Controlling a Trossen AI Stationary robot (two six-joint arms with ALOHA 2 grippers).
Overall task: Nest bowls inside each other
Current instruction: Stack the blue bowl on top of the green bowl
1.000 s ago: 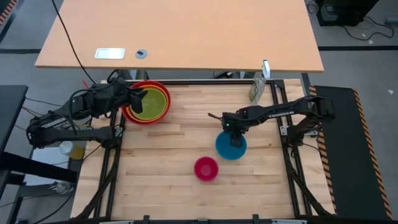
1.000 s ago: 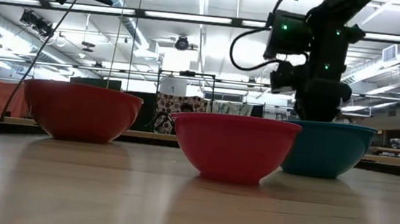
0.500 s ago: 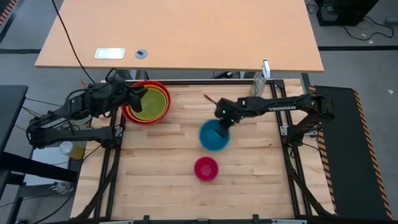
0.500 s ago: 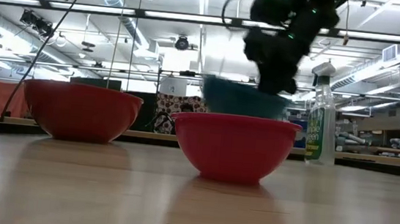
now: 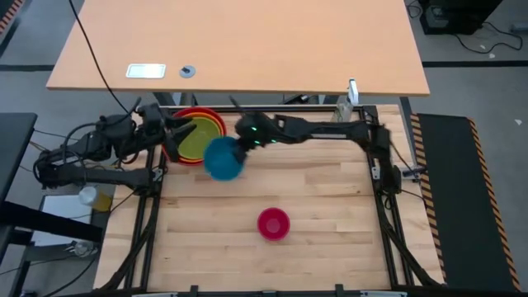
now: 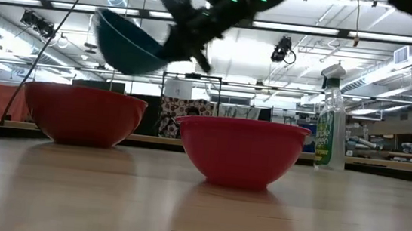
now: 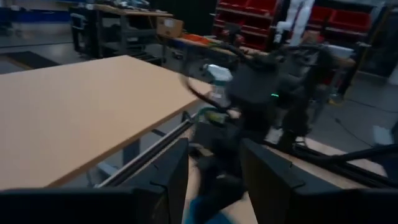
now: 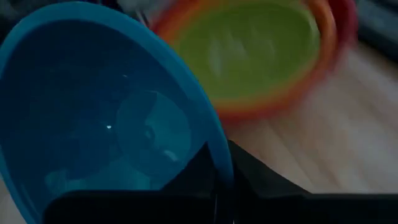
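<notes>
Having lifted the blue bowl [image 5: 222, 158] off the table, the clenched right gripper [image 5: 242, 147] carried it beside the green-lined stack [image 5: 196, 136], where the left gripper [image 5: 176, 130] waited open.

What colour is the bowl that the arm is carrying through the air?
Blue. The blue bowl hangs from the right gripper, clearest in the high view.

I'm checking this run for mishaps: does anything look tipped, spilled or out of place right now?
Only the blue bowl is off level: it hangs tilted in the air, pinched at its rim by the right gripper, beside the red, orange and green stack. The pink bowl sits upright. Nothing is spilled.
</notes>
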